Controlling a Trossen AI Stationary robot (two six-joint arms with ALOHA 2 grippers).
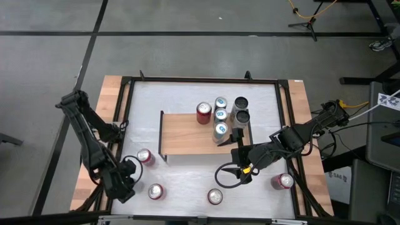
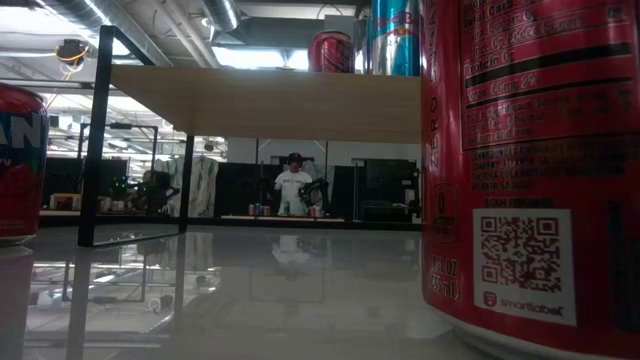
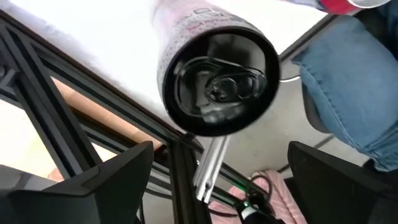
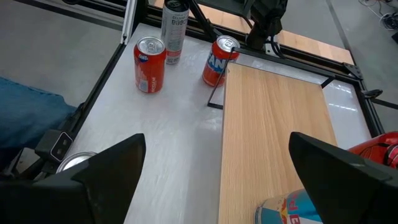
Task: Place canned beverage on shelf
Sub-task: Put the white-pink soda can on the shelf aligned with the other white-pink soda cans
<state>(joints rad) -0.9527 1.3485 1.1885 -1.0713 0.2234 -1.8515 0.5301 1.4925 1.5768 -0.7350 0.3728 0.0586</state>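
**Both grippers open, six cans on the shelf**

Seen from above, the shelf [image 1: 190, 134] sits mid-table on the white tabletop [image 1: 187, 97], its light wooden top on thin black legs.

Left of the shelf and toward the near edge, the left gripper [image 1: 129, 170] hangs low over the table's corner, its jaws spread wide and holding nothing. In its wrist view a can's dark top end [image 3: 217, 84] shows ahead of the fingers [image 3: 93, 186], not touching them.

Just beside the shelf's near-left corner stands a red can [image 1: 145, 156]. Two more cans [image 1: 155, 191] [image 1: 215, 197] stand nearer the table's front edge.

On the shelf's right part stand a red can [image 1: 204, 113], three blue-topped cans [image 1: 220, 116] and two dark-topped cans [image 1: 241, 109], close together.

At the shelf's near-right corner the right gripper [image 1: 235, 157] hovers, jaws spread wide and empty. A last red can [image 1: 284, 181] stands right of it.
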